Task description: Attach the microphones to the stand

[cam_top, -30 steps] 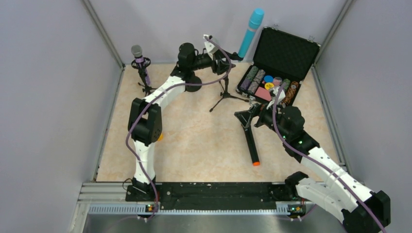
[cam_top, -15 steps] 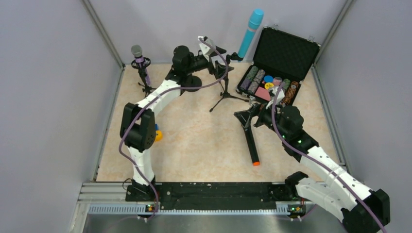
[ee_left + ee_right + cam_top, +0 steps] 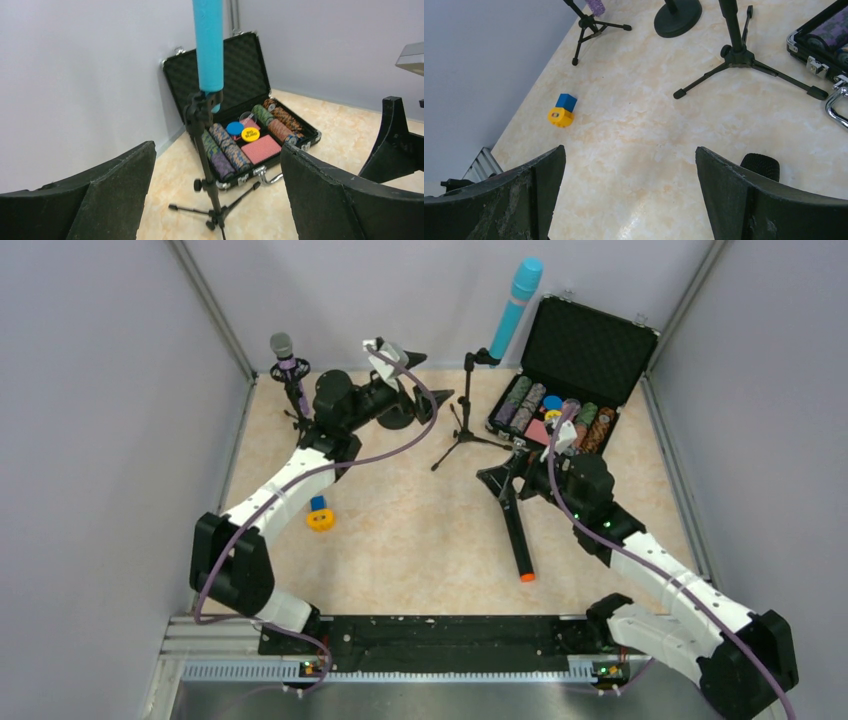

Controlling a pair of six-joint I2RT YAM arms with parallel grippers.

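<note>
Standing upright in the clip of a tall tripod stand (image 3: pixel 466 400), the light blue microphone (image 3: pixel 517 300) rises just off the left side of the open black case (image 3: pixel 590 340). The black microphone (image 3: pixel 516 530) lies flat on the table (image 3: pixel 420 540) on the near side of that case, its orange end pointing away from the case toward the arm bases. The purple microphone (image 3: pixel 284 352), silver head up, sits in a small tripod stand (image 3: pixel 585 21) well apart from the case, at the table's far left corner.

The right gripper (image 3: pixel 630 150) hangs over the head end of the black microphone, close in front of the case, its jaws spread wide with nothing between them. In the right wrist view the dark mesh head peeks up behind one finger (image 3: pixel 774 210). The left gripper (image 3: pixel 217 147) is likewise wide open and empty, held left of the case beyond the tall tripod stand and apart from it. Its wrist view looks between the fingers at the light blue microphone, its stand and the case.

Rows of striped chips (image 3: pixel 225 150) fill the case's lower half. A round-based stand (image 3: pixel 677 12) sits farther left of the case than the tall tripod stand. A yellow and blue toy block (image 3: pixel 320 515) lies on the table well to the left of the case.
</note>
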